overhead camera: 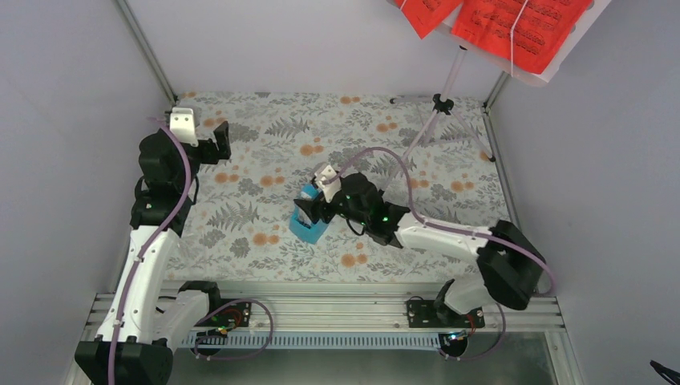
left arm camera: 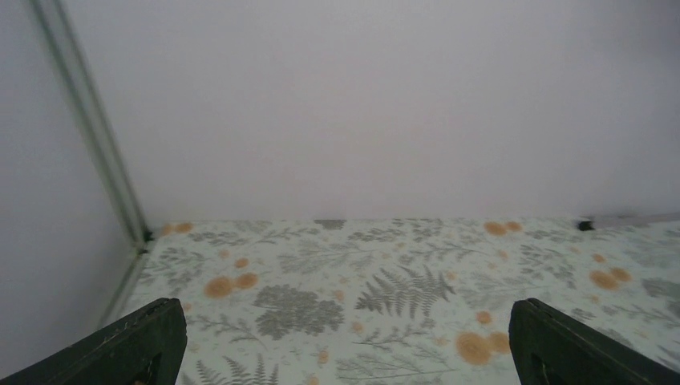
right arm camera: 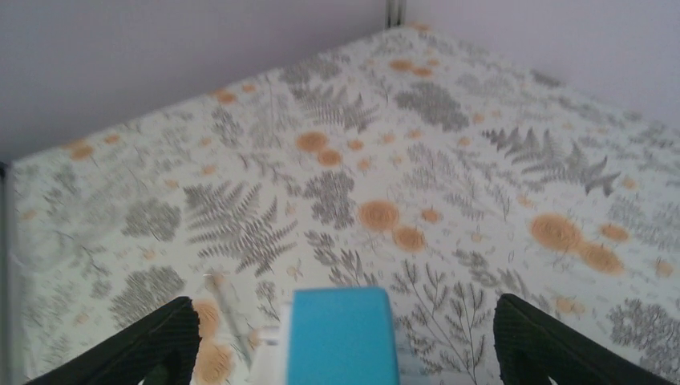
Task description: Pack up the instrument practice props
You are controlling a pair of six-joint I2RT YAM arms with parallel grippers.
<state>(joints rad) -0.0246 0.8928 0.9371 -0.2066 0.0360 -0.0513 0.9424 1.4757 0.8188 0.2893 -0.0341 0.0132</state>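
On the left side, the left claw (overhead camera: 210, 144) is held wide apart and empty above the flowery cloth (overhead camera: 265, 128), likely kept out of the way. Near the middle, the blue metronome (overhead camera: 309, 228) is stood between the spread fingers of the right claw (overhead camera: 311, 210), not pinched. At the far right, the red pages (overhead camera: 521, 28) are kept on the lilac music stand (overhead camera: 439, 103), not yet packed.

No legible word, label, brand or number is found in any view. Rows of black music notation are printed on the red pages (overhead camera: 521, 24), but they are too small to be read. Nothing readable is made out on the metronome (right arm camera: 341, 337).
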